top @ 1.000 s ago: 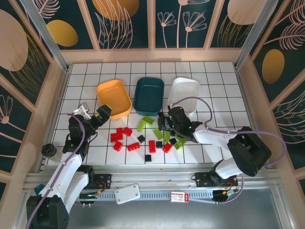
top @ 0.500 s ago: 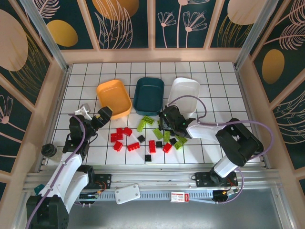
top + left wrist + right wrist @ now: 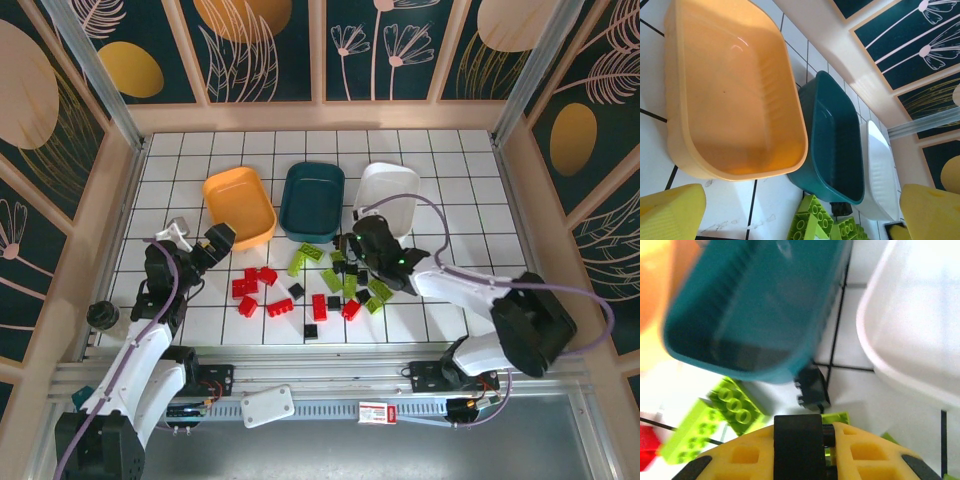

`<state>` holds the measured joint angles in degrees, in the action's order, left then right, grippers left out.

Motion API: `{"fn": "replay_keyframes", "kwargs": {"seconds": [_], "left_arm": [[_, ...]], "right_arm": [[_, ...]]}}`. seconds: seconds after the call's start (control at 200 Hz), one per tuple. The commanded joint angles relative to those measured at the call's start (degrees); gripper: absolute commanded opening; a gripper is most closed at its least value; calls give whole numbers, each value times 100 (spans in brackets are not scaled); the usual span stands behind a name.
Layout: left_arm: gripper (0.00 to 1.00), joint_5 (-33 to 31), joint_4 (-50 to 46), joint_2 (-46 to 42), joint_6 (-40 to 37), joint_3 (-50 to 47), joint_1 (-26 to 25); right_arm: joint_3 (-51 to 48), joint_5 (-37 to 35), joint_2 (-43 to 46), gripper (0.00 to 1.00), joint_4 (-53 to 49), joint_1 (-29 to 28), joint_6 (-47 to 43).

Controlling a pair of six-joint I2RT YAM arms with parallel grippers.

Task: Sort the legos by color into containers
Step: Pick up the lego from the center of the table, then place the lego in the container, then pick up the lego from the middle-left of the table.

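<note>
Scanning the top view first: all three containers, the orange-yellow tray (image 3: pixel 240 205), dark teal tray (image 3: pixel 312 200) and white tray (image 3: pixel 390 190), sit in a row at the far side and look empty, so we judge the sorting has hardly begun. Red bricks (image 3: pixel 255 285), lime bricks (image 3: pixel 305 258) and black bricks (image 3: pixel 296 291) lie scattered on the tiled table (image 3: pixel 450 210) just in front of them. The left gripper (image 3: pixel 215 240) hovers near the orange-yellow tray's near corner, jaws spread wide, nothing in them. The right gripper (image 3: pixel 352 258) is low over the lime-and-black cluster, just before the white tray. Its jaws are closed on a black brick.

Left wrist: yellow fingers (image 3: pixel 670 212) far apart and empty, three trays bare inside, lime bricks (image 3: pixel 812 225) just below the teal one.

Right wrist: blurred. The teal and white trays are ahead, with one black brick (image 3: pixel 812 387) just beside the teal tray's near corner and lime bricks (image 3: pixel 730 410) to its left. The grasp holds a black brick — as far as we see, every brick is left to sort.
</note>
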<state>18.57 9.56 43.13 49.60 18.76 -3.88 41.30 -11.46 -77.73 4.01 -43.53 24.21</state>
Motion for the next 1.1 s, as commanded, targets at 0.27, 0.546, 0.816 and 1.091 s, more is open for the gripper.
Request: {"fn": "replay_keyframes", "kwargs": {"seconds": [0.27,0.546,0.816,1.091], "left_arm": [[99,-333,-511,-96,121,208,-16],[87,-741,-1256,232,-531,409,-45],[85,-1543,-1582,201,-330,31,-1206],[79,-2947,-2696,203,24,274,-2720]], "right_arm": [[901,288,-871,22,-71,1660,-416],[1624,203,-1640,72,-165,1946,-487],[962,364,-966,75,57,1842,-283],[131,77,-256,75,29,1341,-148]]}}
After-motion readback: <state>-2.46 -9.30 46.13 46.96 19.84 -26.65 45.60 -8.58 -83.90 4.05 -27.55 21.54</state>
